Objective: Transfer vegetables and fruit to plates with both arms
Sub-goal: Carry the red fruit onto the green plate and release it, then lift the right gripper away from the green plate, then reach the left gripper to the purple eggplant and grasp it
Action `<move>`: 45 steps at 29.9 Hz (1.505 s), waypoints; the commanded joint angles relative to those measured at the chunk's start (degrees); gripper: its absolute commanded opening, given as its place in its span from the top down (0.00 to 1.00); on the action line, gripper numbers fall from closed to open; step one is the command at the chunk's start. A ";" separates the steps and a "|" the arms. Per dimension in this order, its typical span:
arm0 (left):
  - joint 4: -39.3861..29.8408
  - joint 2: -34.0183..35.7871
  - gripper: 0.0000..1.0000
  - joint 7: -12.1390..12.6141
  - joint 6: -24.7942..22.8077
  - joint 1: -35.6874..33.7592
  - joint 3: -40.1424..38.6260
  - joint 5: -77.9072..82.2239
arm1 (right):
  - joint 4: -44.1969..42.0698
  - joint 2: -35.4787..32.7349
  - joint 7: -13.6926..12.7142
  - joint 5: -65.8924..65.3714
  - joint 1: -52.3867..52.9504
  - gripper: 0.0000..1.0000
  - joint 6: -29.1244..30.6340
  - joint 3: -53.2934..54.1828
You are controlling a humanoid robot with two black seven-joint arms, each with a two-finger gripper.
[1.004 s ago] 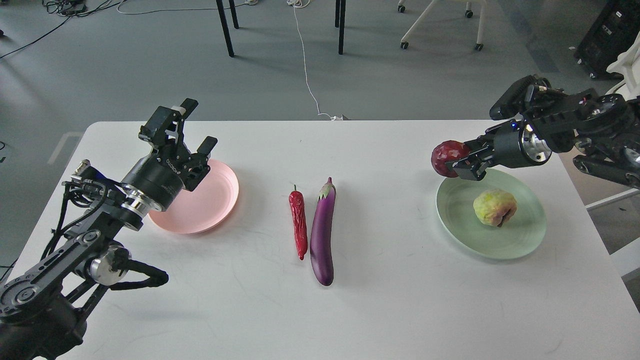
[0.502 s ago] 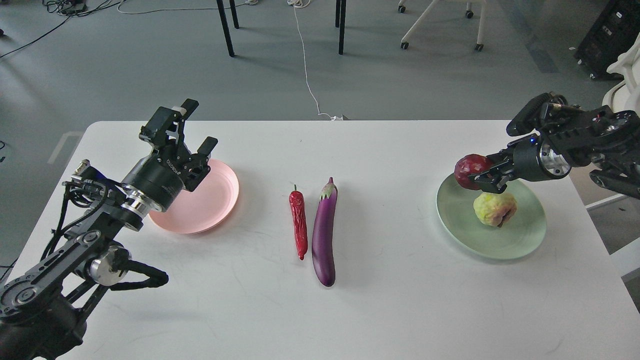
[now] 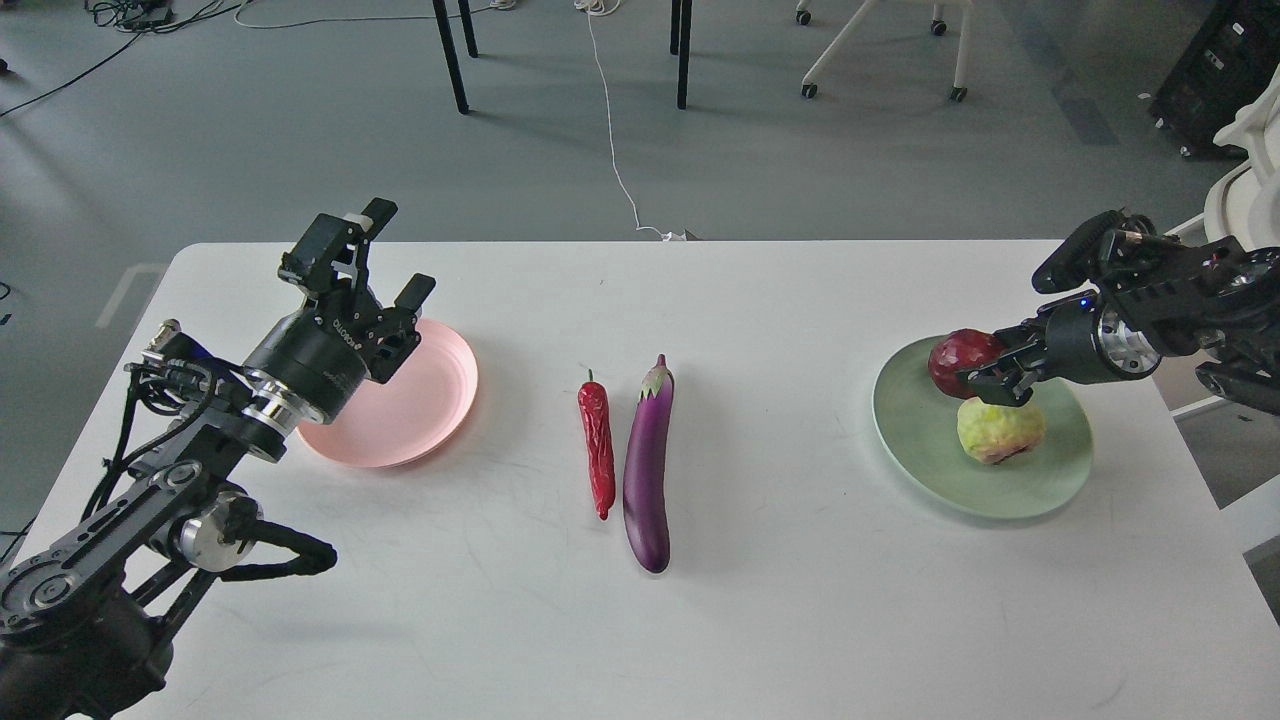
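Premises: robotics lab or test room. Evidence beyond the left tool (image 3: pixel 375 262): bare grey floor (image 3: pixel 300 130), loose cables (image 3: pixel 615 150) trailing across it, black furniture legs (image 3: pixel 450 55), a castor chair base (image 3: pixel 880 50). White table (image 3: pixel 760 600) serves as workbench.

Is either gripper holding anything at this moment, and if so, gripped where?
The right gripper holds the pomegranate by its right side, over the green plate. The left gripper is open and empty.

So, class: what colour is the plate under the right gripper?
Pale green plate; the head view shows it, right gripper above.
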 commanded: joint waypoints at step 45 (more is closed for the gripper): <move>1.14 3.36 0.02 -0.09 -13.96 -32.70 31.97 54.74 | 1.18 -4.75 0.00 64.88 -32.97 0.03 24.62 68.87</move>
